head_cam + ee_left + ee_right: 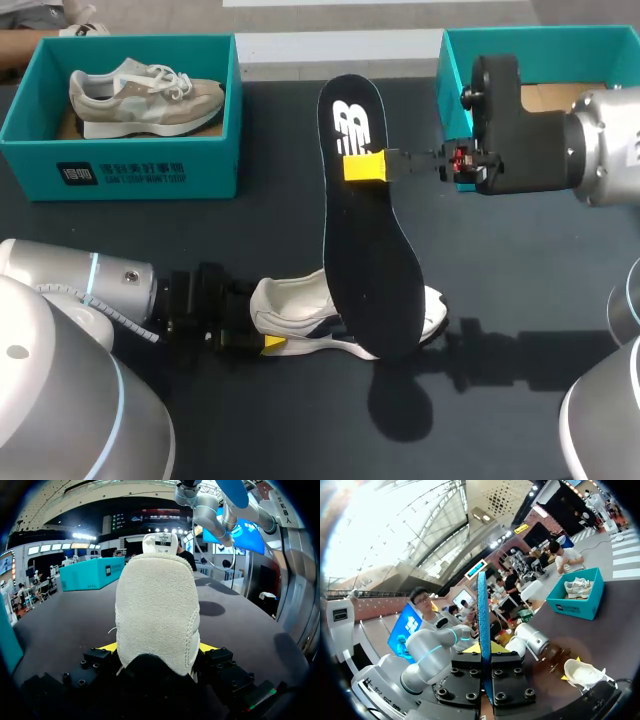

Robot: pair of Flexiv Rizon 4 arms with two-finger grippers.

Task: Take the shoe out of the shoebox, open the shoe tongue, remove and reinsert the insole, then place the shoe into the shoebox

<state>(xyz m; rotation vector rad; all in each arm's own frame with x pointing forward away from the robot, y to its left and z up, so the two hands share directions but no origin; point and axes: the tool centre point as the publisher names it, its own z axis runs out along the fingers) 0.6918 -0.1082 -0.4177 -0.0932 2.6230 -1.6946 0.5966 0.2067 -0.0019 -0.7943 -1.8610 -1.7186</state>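
Head view, looking down on a dark tabletop (200, 230). Near the front edge, a white shoe (295, 305) with a dark stripe along the sole, heel toward the left, toe toward the right. Left claw (262, 343) clamped on the heel, one yellow tip showing beside the sole.

Above the shoe, a black insole (365, 220) held up off the tabletop, long axis running front to back. Right claw (365, 166) pinched on its upper part from the right, fingers nearly together with only the insole's thickness between them. Large white logo (350, 125) printed on the heel end, just past the yellow tip. Toe end overlapping the middle of the shoe from this angle; contact there unclear.

At the back left, a teal left box (120, 160) with a small dark emblem and dark lettering on its front wall, holding a second shoe (145, 95) in beige and white. At the back right, a teal right box (480, 45), partly hidden behind the right arm.

Left wrist view: fuzzy cream heel of the shoe (157, 605) gripped from both sides, yellow fingertips (107, 646) at its flanks. Small white tab (160, 542) with tiny dark print at the top, too small to read.

Right wrist view: insole (482, 610) seen edge-on, blue on its underside, squeezed between the fingers. Shoe (582, 672) and left box (575, 602) ahead on the tabletop.
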